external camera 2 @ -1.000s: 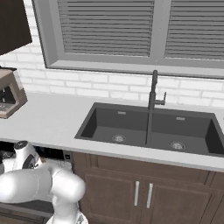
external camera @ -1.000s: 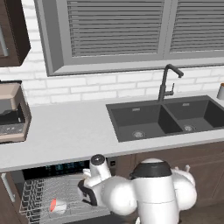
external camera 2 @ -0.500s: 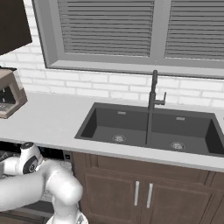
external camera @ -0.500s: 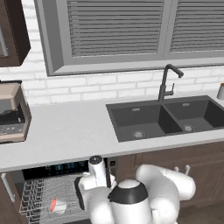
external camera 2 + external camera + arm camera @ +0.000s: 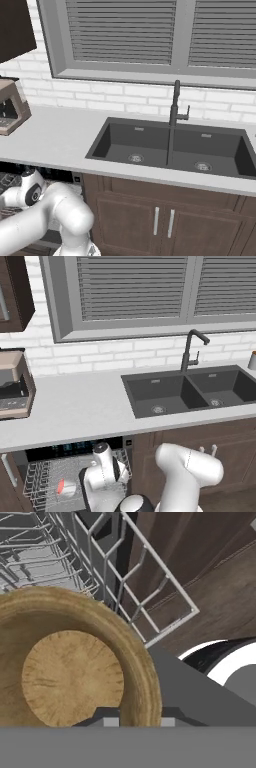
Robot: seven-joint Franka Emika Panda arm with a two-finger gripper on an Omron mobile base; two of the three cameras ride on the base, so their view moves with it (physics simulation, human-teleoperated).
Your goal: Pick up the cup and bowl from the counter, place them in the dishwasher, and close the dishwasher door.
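Wooden bowl (image 5: 70, 677) close in hand view, cup (image 5: 64, 487) in left base view

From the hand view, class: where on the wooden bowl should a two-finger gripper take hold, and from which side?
Grip the bowl by its thin raised rim, coming from its open side, one finger inside and one outside. The body looks too wide to span, judging by the fingertips.

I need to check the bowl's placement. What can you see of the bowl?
The bowl is round and shallow, golden-brown with a wood-like grain, a flat lighter base and a thick rim. It sits upright and empty, close under the hand, by the white wire rack. Whether it rests on the rack cannot be told.
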